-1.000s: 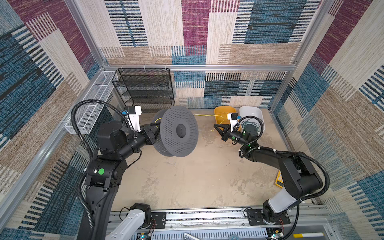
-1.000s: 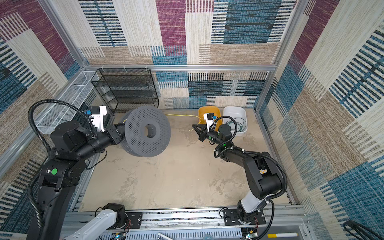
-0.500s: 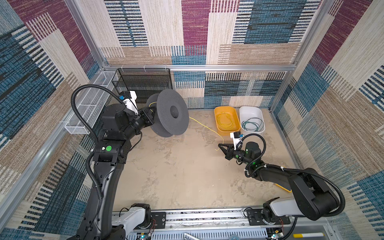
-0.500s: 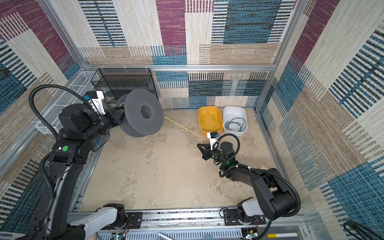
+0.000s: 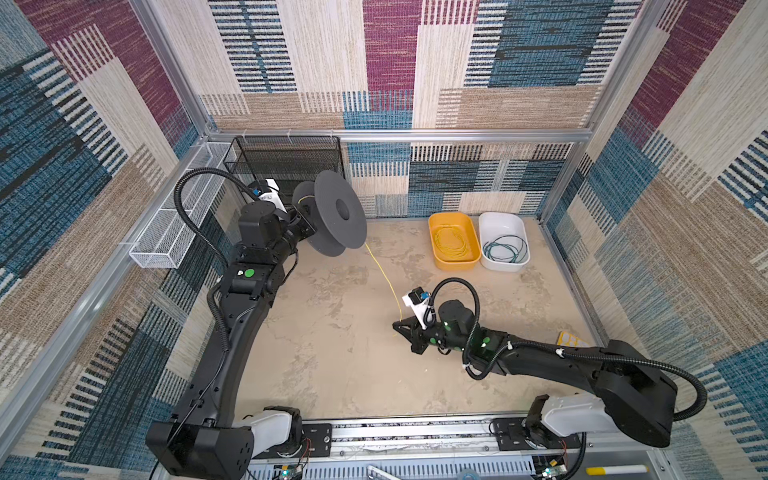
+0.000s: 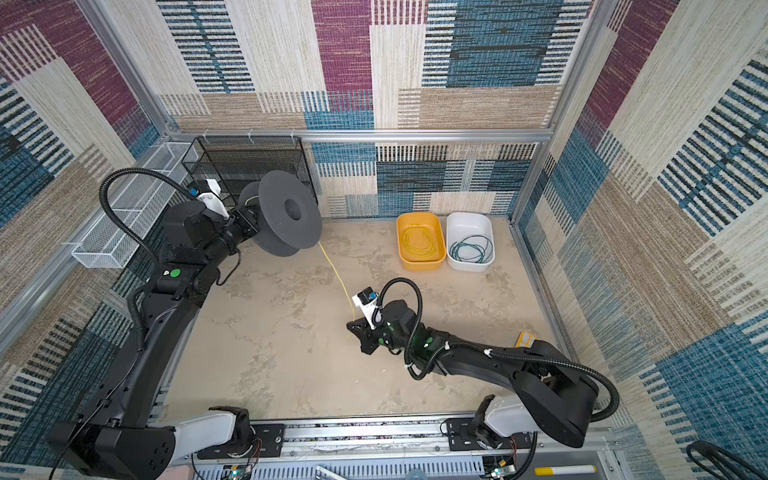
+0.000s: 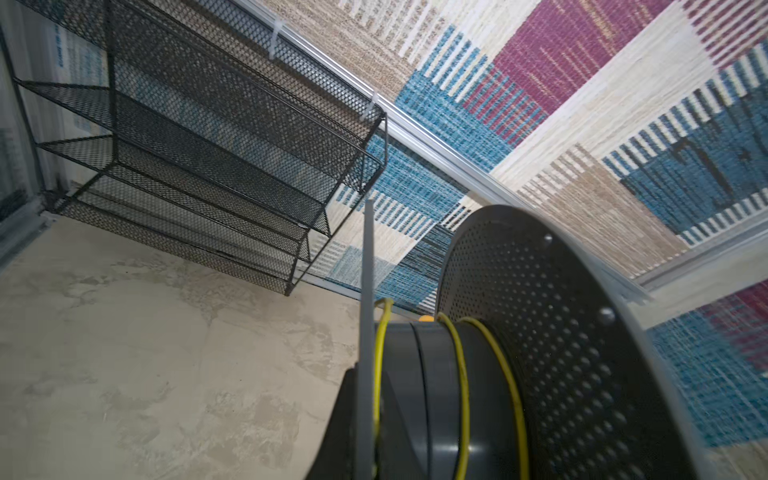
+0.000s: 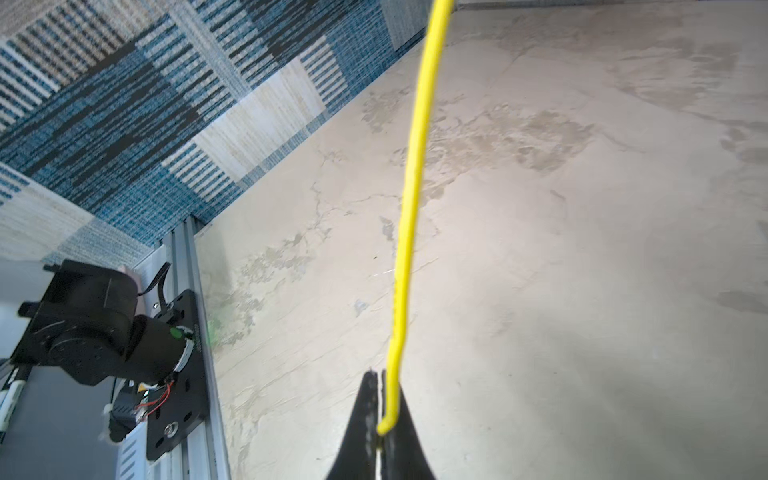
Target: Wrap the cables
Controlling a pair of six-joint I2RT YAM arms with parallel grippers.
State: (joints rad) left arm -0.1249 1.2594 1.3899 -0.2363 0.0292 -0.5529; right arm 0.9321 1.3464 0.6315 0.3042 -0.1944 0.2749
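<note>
Your left end effector (image 5: pixel 302 218) is closed tight on the rear flange of the dark spool (image 5: pixel 337 216). It holds the spool near the back-left corner with the flanges roughly upright, and the spool appears to hang clear of the tabletop (image 5: pixel 332 365). I judge that leaves the drum free to take wire without scraping.

Your right end effector (image 5: pixel 398 328) sits low over the middle of the tabletop, well apart from the spool, with its jaws pinched together on the yellow cable (image 5: pixel 384 282). The gap looks deliberate. It draws the strand straight between drum and jaws, so turns should lay down snug rather than slack.

At the back right, the yellow tray (image 5: pixel 433 245) and the white tray (image 5: pixel 505 216) stand side by side, each keeping one colour's loops apart from the other's. The teal cable (image 5: pixel 505 249) lies loosely coiled in the white tray, untouched, so it looks like the later job. More yellow loops rest in the yellow tray, and you can't tell from these views whether they join the taut strand.

The left wrist view shows only a few turns of yellow cable (image 7: pixel 461 374), spaced apart on the hub, so wrapping seems early. In the right wrist view the yellow cable (image 8: pixel 415 166) enters the closed tips and ends in a short hooked stub. You're gripping very near its end, with little margin if it slips.
</note>
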